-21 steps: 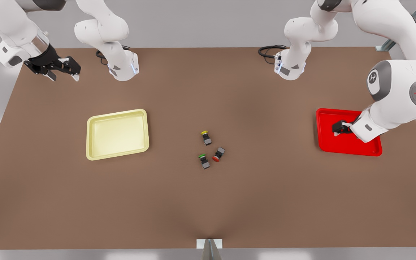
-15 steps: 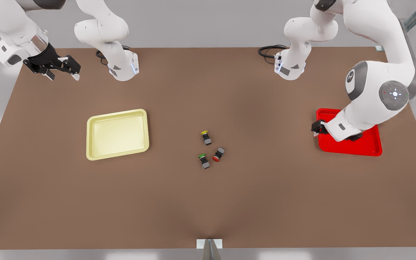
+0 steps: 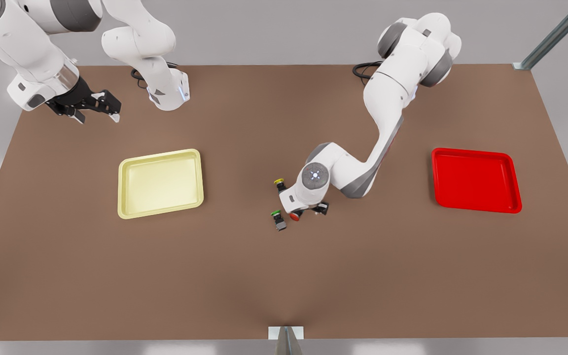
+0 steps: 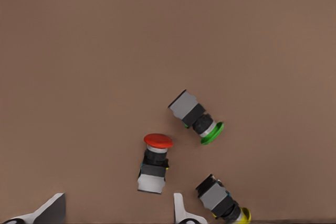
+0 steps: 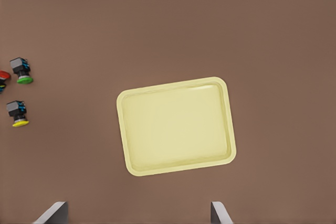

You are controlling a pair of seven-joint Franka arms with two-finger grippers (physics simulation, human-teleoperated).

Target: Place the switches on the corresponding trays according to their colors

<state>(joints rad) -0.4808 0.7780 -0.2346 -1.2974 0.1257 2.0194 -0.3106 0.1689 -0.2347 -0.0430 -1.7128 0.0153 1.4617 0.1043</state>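
Note:
Three switches lie mid-table: yellow-capped point(image 3: 280, 185), green-capped point(image 3: 278, 219) and red-capped point(image 3: 295, 216), the last partly under the arm from the front view's right. That arm carries my left gripper point(image 3: 309, 211), open and low over the red switch point(image 4: 155, 163), which lies just past the fingertips point(image 4: 181, 211). Green switch point(image 4: 197, 118) and yellow switch point(image 4: 220, 200) lie close by. My right gripper point(image 3: 95, 114) hovers open at the back of the front view's left, above the pale yellow tray point(image 3: 160, 182) point(image 5: 176, 127). The red tray point(image 3: 476, 180) holds nothing.
The brown table point(image 3: 284, 276) has wide bare room at the front. Both arm bases point(image 3: 168, 93) point(image 3: 395, 93) and a black cable point(image 3: 368, 69) sit along the back edge. A small mount point(image 3: 285, 335) sits at the front edge.
My left arm has swung from over the red tray across to the switches and come down over the red one. My right gripper has shifted slightly toward the yellow tray.

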